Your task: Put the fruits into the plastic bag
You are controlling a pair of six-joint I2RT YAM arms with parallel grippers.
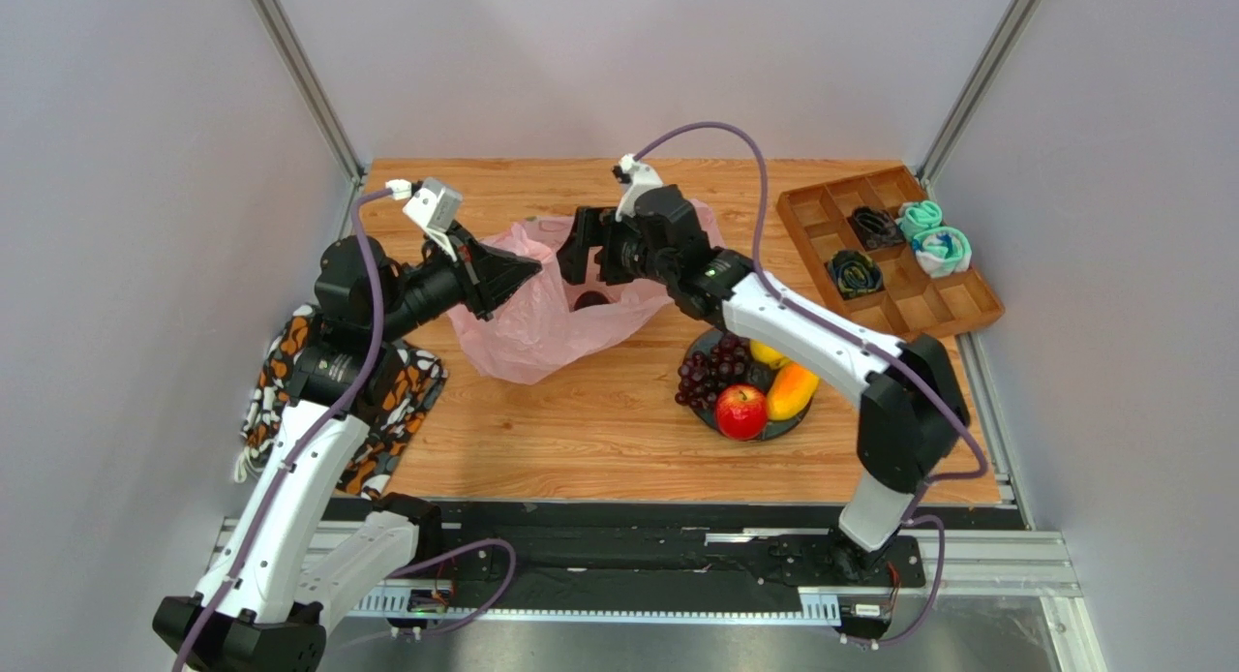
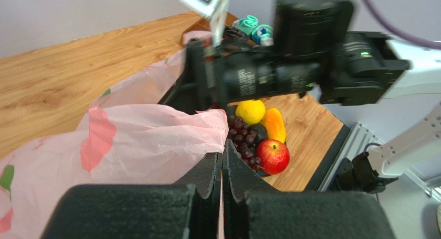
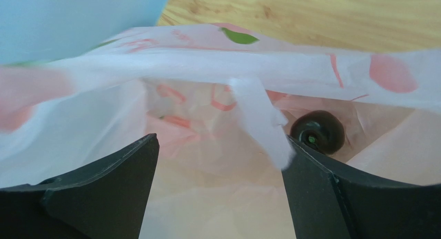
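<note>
On the wooden table (image 1: pixel 582 425), dark plum (image 3: pixel 317 131) inside the pink bag (image 1: pixel 531 331)

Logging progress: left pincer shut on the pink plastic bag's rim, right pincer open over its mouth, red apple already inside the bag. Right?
Not the round red apple, which sits on the dark plate: the right wrist view shows a dark plum-like ball inside the crinkly translucent pink plastic bag. The rest holds: left pincer shut on the rim, right pincer open.
</note>
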